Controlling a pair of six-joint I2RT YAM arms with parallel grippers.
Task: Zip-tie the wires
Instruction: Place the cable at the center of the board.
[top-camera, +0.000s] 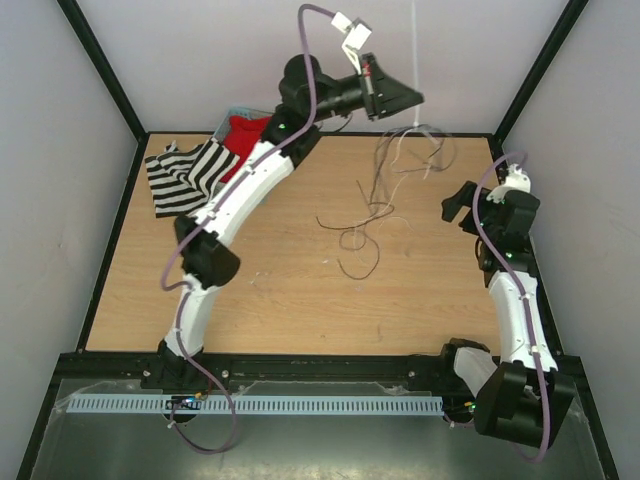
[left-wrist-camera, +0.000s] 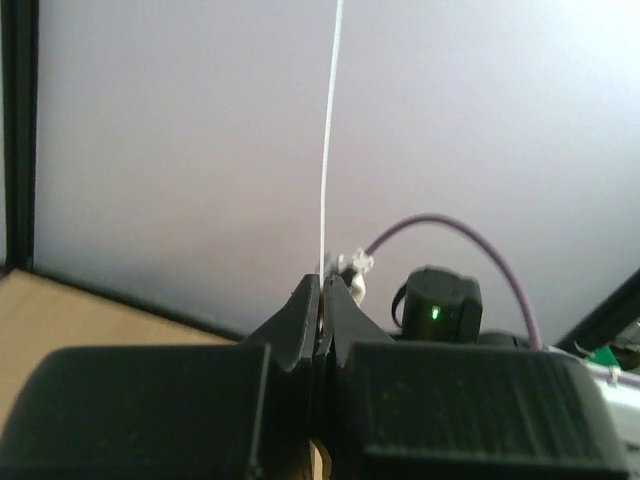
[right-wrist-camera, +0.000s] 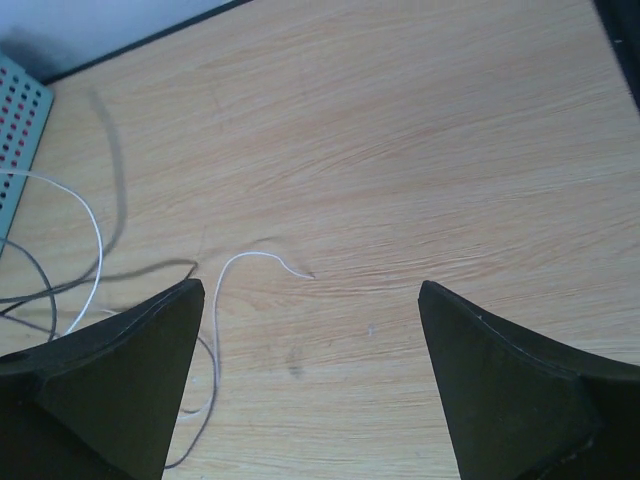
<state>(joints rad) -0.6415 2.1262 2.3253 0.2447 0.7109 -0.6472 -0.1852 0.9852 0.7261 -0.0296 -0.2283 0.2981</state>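
Left gripper (left-wrist-camera: 322, 292) is clamped on the zip tie (left-wrist-camera: 328, 130), its long axis upright above the jaws, raised over the far table (top-camera: 250, 300) edge. I judge the wires (top-camera: 375, 205) below it, nearer the wide-open, empty right gripper (top-camera: 458, 205).

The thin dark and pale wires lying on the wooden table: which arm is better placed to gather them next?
Right, probably. The right hand is open and hangs close beside the thin curling wires, while the left hand is shut on the thin white plastic zip tie, held upright and raised high.
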